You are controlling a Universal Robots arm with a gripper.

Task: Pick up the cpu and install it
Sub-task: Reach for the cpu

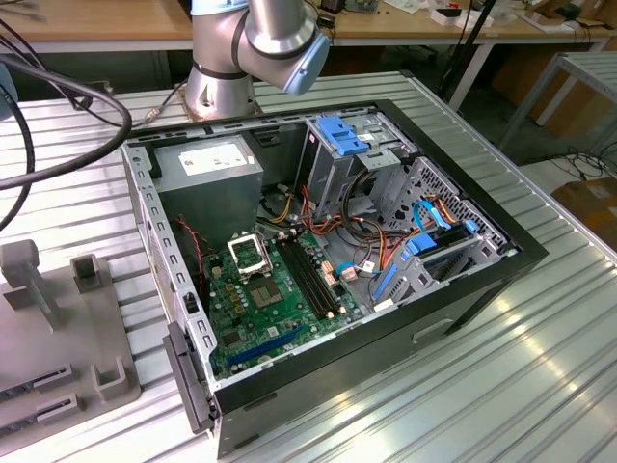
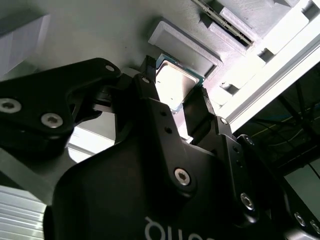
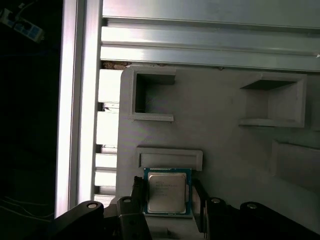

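Note:
The cpu (image 3: pixel 167 191) is a small square chip with a silver-grey top and a thin green rim. It lies flat against the pale grey fixture plate (image 3: pixel 225 150), just beside a low raised ridge (image 3: pixel 170 158). My gripper (image 3: pixel 168 194) has its two black fingers (image 3: pixel 137 195) pressed against opposite edges of the chip, with no gap showing. In the second wrist view the cpu (image 2: pixel 175 84) sits between the same fingers of the gripper (image 2: pixel 174 86). The open computer case (image 1: pixel 501 260) shows the motherboard (image 1: pixel 275 309) with its silver socket frame (image 1: pixel 249 253).
The grey fixture (image 1: pixel 58 328) with upright blocks lies on the ribbed metal table at the exterior view's left. The arm's base (image 1: pixel 227 68) stands behind the case. Black cables (image 1: pixel 58 116) arc over the table. Drive cages and blue clips (image 1: pixel 342 135) fill the case's far side.

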